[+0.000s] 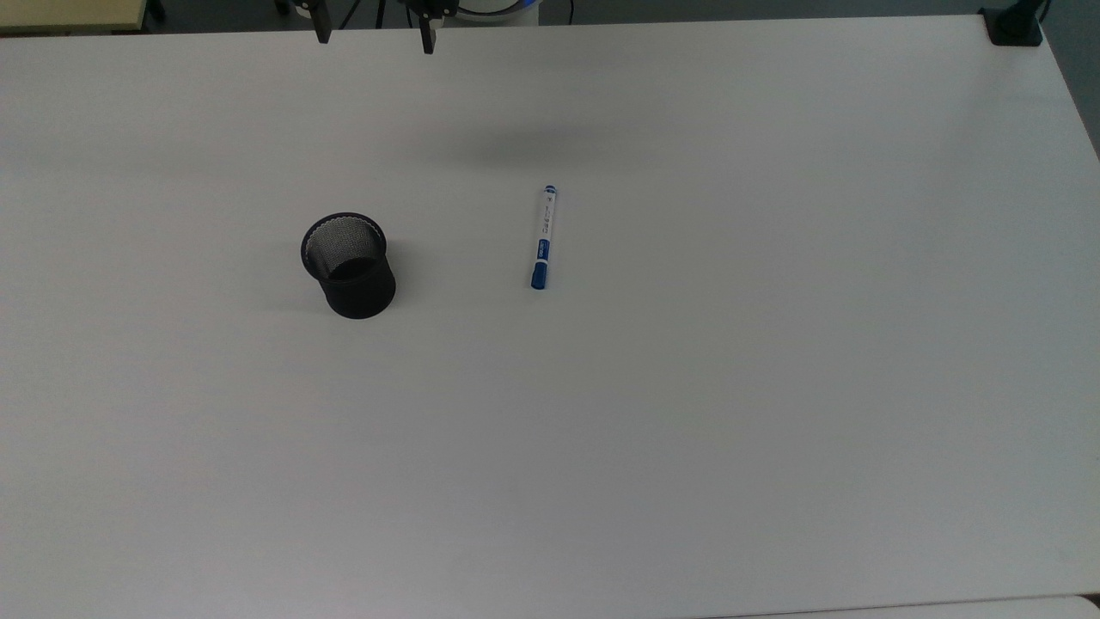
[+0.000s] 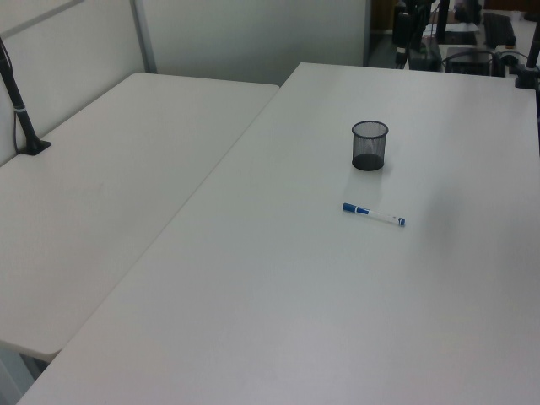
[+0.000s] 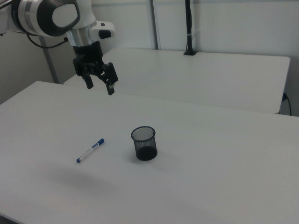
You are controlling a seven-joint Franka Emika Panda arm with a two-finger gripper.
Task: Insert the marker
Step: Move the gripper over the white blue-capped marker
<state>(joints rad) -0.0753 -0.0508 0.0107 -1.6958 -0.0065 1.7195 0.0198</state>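
Gripper (image 3: pixel 99 87) spread wide, empty, high above table (image 1: pixel 687 430); marker (image 1: pixel 543 236) lies flat, top view's three o'clock of mesh cup (image 1: pixel 348 265); approach across barrel.

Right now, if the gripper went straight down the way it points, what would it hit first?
Probably bare table. The gripper hangs open, fingers down, apart from the marker and cup, though depth is uncertain.

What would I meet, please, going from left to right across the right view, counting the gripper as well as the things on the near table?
Marker → gripper → black mesh cup.
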